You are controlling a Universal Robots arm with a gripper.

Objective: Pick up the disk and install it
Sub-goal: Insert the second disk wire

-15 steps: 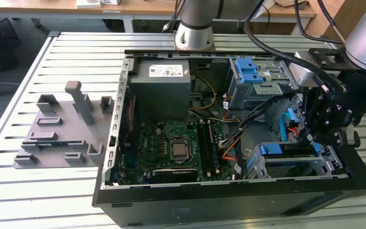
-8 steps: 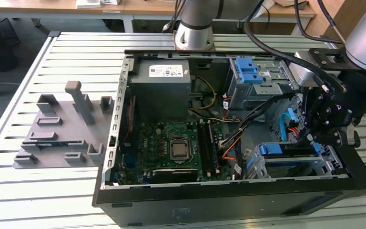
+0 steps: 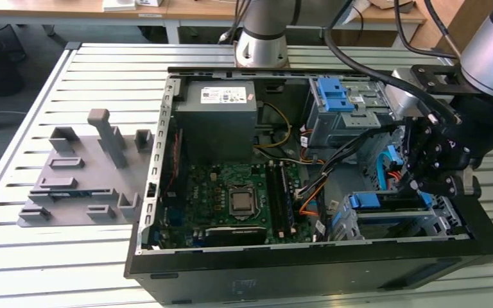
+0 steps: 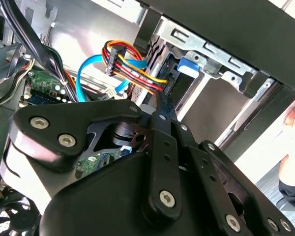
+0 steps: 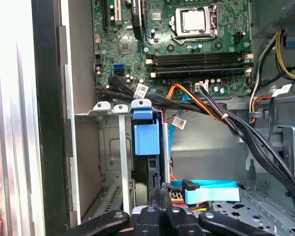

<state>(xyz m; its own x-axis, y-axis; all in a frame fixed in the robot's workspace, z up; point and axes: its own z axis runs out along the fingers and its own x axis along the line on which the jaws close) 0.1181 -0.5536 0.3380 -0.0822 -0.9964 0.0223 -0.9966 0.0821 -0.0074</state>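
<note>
Grey plastic fixtures (image 3: 79, 176) lie on the slatted metal table (image 3: 24, 256) at the exterior view's left, well apart from the open black computer case (image 3: 315, 269). Inside the case, moving rightward, sit the grey power supply (image 3: 221, 119) with its white sticker, the green motherboard (image 3: 229, 199) below it, a bundle of black, orange and yellow cables (image 3: 315, 186), and an upper drive cage with a ridged blue latch (image 3: 332, 96). Further right, the disk (image 3: 392, 204) stands on edge in the lower drive cage (image 3: 448, 218), only its blue bracket and dark edge showing; in the first wrist view the disk (image 5: 146, 142) sits slotted between the cage's silver rails, its blue tab facing the camera. The gripper (image 3: 420, 186) hangs just above that cage at the exterior view's right. In the first wrist view the gripper (image 5: 160, 189) has its thin black fingertips drawn together, touching each other and clamping nothing, near the disk's end and a light-blue data cable (image 5: 211, 189).
</note>
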